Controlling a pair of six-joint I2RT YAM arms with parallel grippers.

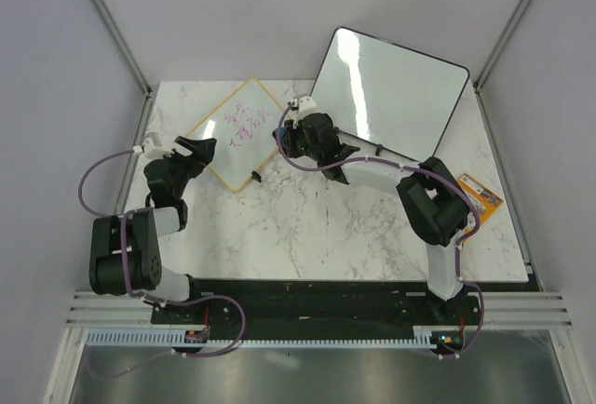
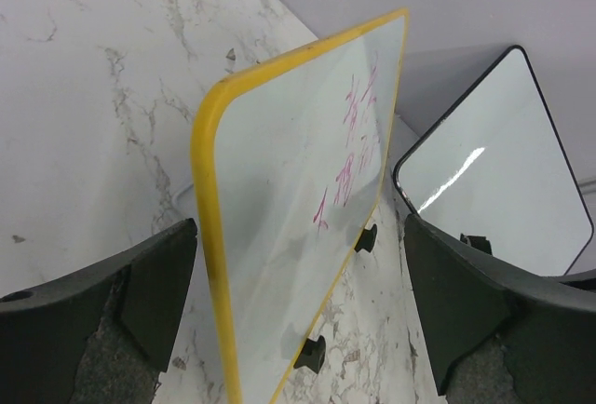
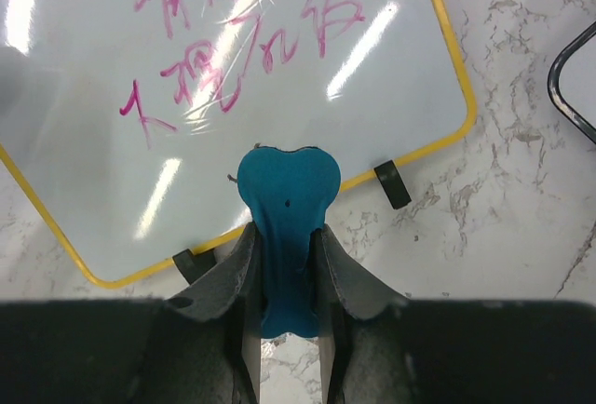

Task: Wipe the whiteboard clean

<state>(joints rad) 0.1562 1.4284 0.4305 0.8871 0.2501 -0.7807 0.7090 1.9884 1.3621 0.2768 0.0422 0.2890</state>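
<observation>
Pinching the blue eraser [image 3: 286,190], your right gripper [image 3: 284,236] hangs over the whiteboard [image 3: 279,78] on the marble table [image 1: 307,227]; your left gripper [image 2: 303,278] straddles its corner unclamped, so wiping may shove the board away.

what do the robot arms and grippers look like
The left arm and right arm have chunky black joints joined by white shells. A purple cable loops along each. The left gripper and right gripper are black, each with two blunt fingers, rough grey inside.
</observation>
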